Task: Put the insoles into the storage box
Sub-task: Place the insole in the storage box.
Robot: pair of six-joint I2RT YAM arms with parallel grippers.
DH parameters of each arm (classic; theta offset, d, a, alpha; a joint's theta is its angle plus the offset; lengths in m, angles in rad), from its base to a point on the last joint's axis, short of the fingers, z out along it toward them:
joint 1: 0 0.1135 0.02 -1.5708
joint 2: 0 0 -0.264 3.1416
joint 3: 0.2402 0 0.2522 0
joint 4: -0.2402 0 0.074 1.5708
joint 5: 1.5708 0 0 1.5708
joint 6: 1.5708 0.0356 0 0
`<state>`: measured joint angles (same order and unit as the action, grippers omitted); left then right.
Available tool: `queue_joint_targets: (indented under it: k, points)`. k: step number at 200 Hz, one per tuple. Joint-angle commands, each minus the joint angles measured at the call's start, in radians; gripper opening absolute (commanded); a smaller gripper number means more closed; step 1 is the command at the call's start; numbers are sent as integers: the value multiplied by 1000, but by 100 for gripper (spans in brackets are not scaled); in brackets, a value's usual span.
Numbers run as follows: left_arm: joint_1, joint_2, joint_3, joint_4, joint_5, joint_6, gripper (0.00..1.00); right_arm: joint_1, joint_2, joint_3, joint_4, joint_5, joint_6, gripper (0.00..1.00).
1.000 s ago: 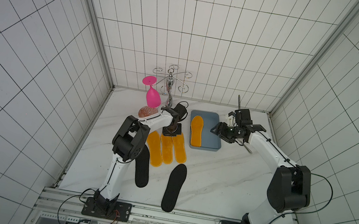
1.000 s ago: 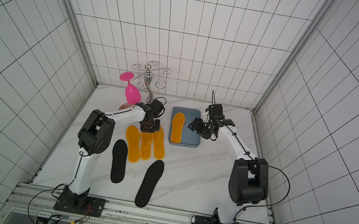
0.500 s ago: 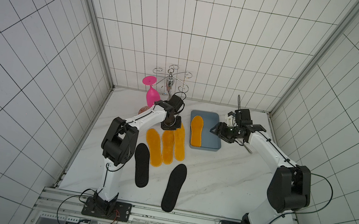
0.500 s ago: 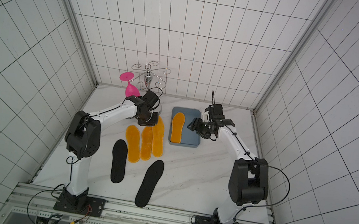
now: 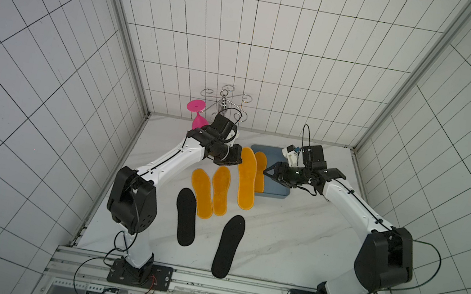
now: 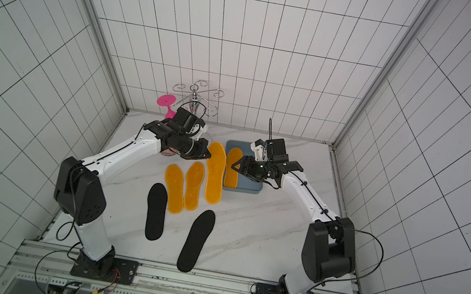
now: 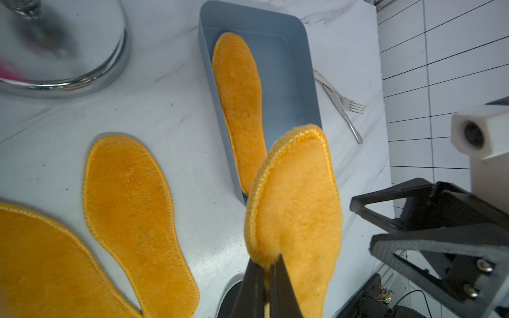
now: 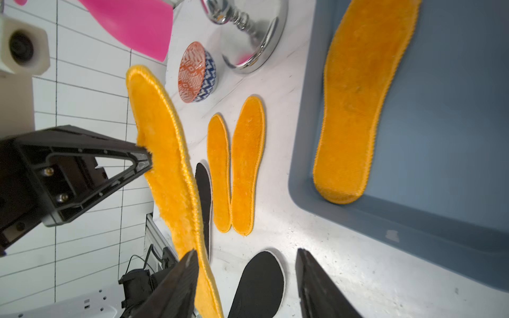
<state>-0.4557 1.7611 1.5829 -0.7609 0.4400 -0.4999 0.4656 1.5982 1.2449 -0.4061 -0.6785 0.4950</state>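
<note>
Orange insole [image 5: 246, 182], now raised beside storage box [image 5: 275, 191], pinched in left pincer [image 7: 267, 261], right pincer [image 8: 246, 251] spread.

The white marble surface [image 5: 294, 230] is carrying a blue-grey storage box [image 5: 275, 191] toward its back. Near the middle, a fuzzy orange insole [image 5: 201, 193] and a second orange insole [image 5: 220, 190] are lying just beside each other. A black insole [image 5: 185, 217] and a second black insole [image 5: 229, 245] are lying nearer the front edge. A chrome stand [image 8: 248, 35], a patterned bowl [image 8: 197, 73] and a metal fork [image 7: 341, 104] are also resting there.
</note>
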Motion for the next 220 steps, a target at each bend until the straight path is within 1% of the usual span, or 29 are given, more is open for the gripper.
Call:
queue_joint_targets:
  k: [1,16,33,62,84,100,102,110,122,145,164,191,208,220]
  points:
    - [-12,-15,-47,143,101,-61,0,29,-17,-41,86,-67,23,56]
    - [-12,-19,-64,168,110,-74,0,39,-14,-41,92,-71,27,54]
    - [-12,-23,-70,176,110,-75,0,41,-9,-41,93,-78,27,47]
    - [-11,-27,-75,187,111,-78,0,41,-8,-58,103,-95,41,33]
    - [-11,-23,-75,196,116,-85,0,41,-12,-73,115,-102,53,25]
    - [-11,-25,-78,205,119,-88,0,41,-12,-73,110,-97,51,16]
    - [-11,-25,-78,206,118,-88,0,39,-13,-72,109,-95,50,13]
    - [-12,-24,-79,201,114,-85,5,38,-16,-64,101,-89,44,8]
    - [-8,-23,-77,198,111,-77,18,33,-18,-48,72,-77,22,1]
    - [-4,-38,-81,210,95,-62,50,30,-20,-14,2,-51,-28,0]
    - [-2,-71,-109,259,64,-55,65,23,-32,-13,-18,-32,-43,0]
    - [4,-103,-128,277,1,-29,78,-7,-40,-10,-45,-23,-62,0]
    - [9,-119,-141,285,-18,-8,82,-20,-36,-2,-53,-21,-67,0]
    - [8,-127,-150,295,-21,-2,83,-25,-27,9,-58,-21,-71,0]
